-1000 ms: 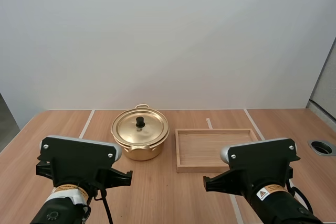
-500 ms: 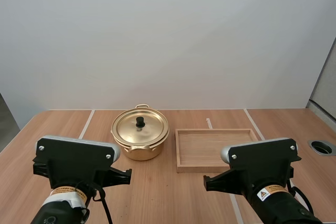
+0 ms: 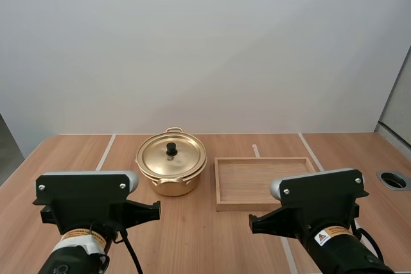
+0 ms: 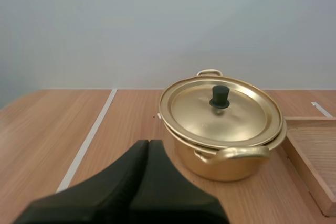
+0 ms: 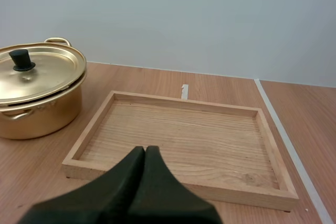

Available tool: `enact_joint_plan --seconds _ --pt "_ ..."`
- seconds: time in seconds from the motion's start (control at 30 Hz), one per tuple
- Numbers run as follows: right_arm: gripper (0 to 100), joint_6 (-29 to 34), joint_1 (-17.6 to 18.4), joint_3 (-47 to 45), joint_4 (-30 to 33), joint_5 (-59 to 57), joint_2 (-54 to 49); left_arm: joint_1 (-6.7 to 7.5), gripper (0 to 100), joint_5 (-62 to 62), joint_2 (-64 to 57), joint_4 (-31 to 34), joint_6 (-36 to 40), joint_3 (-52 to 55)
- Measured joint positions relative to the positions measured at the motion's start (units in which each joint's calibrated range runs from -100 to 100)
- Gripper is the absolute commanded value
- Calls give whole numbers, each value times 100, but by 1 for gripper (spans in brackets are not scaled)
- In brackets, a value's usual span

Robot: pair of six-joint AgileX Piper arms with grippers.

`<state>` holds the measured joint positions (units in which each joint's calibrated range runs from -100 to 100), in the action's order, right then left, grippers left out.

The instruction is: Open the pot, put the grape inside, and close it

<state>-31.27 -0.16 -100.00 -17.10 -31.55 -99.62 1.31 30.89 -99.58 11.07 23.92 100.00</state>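
Jaws: both pairs pressed together, empty.
Lid (image 4: 194,109): probably light, stiff, slick metal.
Grip: black knob (image 4: 220,97), on top.

Bright, even, diffuse light, soft sheen across the lid (image 3: 171,156) of the pot (image 3: 168,185), faint shadow on the table (image 3: 192,235) at the pot's six o'clock

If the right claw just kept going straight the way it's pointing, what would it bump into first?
Most likely the wooden tray: the right gripper, fingers shut, points across its near rim. Its height is unclear, so it might skim above the tray's floor instead.
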Motion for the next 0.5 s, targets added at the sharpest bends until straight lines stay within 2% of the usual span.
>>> enact_joint_plan --seconds 0.13,0.5 --pt "0 0 0 0 0 0 0 -42 0 31 0 0 34 0" --pt "0 0 0 0 0 -54 0 -42 0 31 0 0 69 0"
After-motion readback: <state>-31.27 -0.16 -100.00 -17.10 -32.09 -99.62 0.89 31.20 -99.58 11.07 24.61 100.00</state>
